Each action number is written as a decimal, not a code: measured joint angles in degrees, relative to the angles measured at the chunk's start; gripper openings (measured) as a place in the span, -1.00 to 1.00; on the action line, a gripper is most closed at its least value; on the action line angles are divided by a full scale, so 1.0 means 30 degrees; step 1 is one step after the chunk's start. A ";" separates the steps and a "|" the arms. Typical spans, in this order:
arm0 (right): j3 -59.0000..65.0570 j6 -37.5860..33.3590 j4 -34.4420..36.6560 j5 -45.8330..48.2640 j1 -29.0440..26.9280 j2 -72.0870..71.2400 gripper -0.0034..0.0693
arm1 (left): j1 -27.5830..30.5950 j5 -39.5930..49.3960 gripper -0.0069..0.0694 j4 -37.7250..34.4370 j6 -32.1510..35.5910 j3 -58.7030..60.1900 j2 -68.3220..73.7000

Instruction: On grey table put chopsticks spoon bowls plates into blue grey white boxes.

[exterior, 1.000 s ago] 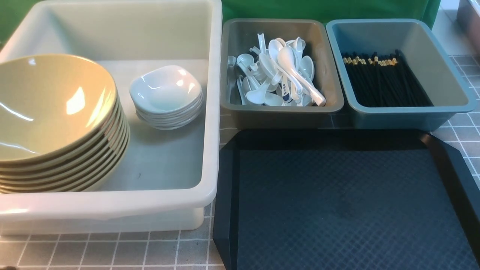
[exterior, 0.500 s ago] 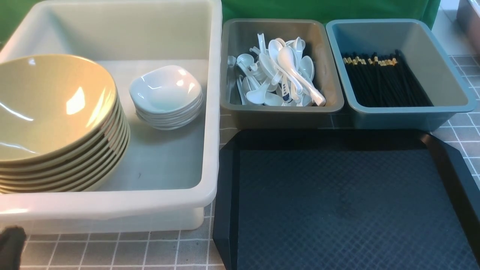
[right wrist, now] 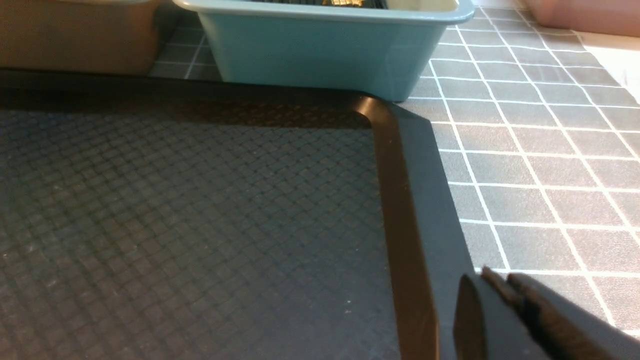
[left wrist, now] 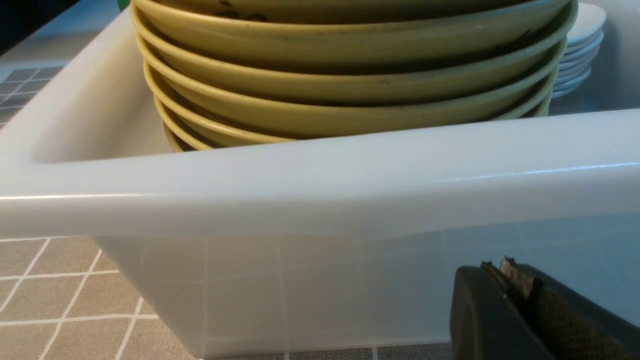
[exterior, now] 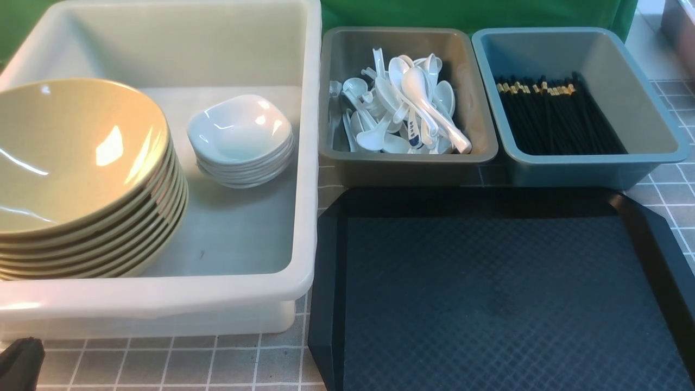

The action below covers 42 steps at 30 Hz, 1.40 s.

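Since the black tray (exterior: 505,293) lies bare, we park both claws, left claw (left wrist: 505,280) and right claw (right wrist: 492,290), pressed together and empty, low by the counter (right wrist: 540,150).

Flat black tray (exterior: 505,298) — diamond-textured, grey checked tablecloth (exterior: 179,364), green backdrop (exterior: 478,13)

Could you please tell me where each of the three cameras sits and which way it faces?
Front view: between the arms, looking forward over the milky white plastic tub and flat black tray; left tool at the corner.
Left wrist view: low on the table, facing that tub's wall; shut left tool shows.
Right wrist view: low over the tray, facing the teal-blue plastic tub; right tool shows.
Shared: front and left wrist views both show the stacked olive-yellow bowls.
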 joint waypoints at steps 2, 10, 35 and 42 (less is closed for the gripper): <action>0.0000 0.0000 0.0000 0.0000 0.0000 0.0000 -0.77 | 0.0000 0.0000 -0.85 -0.0006 0.0000 0.0000 0.0000; 0.0000 0.0000 0.0000 0.0000 0.0000 0.0000 -0.76 | 0.0000 0.0000 -0.85 -0.0022 0.0000 0.0000 0.0000; 0.0000 0.0000 0.0000 0.0000 0.0000 0.0000 -0.70 | 0.0000 0.0000 -0.85 -0.0039 0.0000 0.0000 0.0000; 0.0000 0.0000 0.0000 0.0000 0.0000 0.0000 -0.68 | 0.0000 0.0000 -0.85 -0.0039 0.0020 0.0000 0.0000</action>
